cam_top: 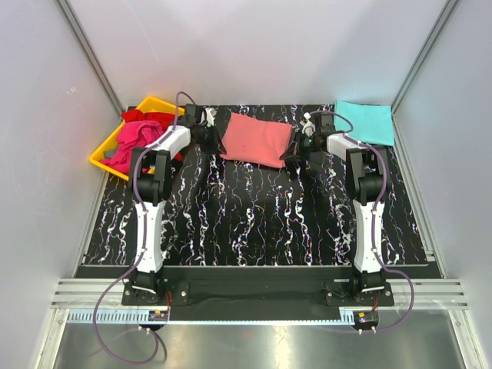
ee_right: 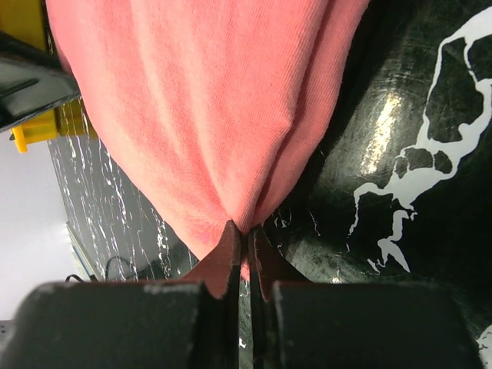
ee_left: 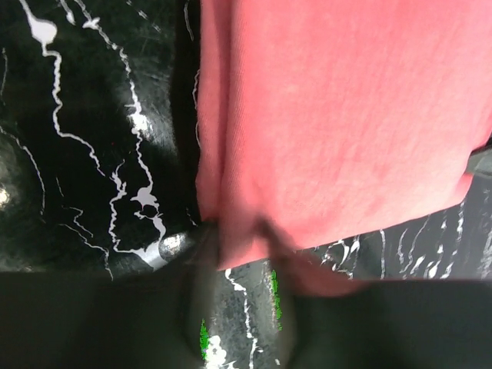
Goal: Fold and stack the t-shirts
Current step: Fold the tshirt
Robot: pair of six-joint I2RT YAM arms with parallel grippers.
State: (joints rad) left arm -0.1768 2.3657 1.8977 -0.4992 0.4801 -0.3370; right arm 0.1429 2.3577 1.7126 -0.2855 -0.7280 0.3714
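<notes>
I see my left gripper (ee_left: 241,247) pinching one end of the salmon-pink t-shirt (cam_top: 255,139), and my right gripper (ee_right: 240,240) clamped tight on the opposite end.

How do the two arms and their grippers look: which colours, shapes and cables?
Both the left arm and the right arm have white link shells between black joints and black bases. A thin purple cable loops out from each base. The left gripper and right gripper are black, with two flat, tapering fingers.

The salmon-pink t-shirt (ee_right: 200,115) is matt knit cloth; the black marbled table (ee_right: 430,92) gleams glossy.
</notes>
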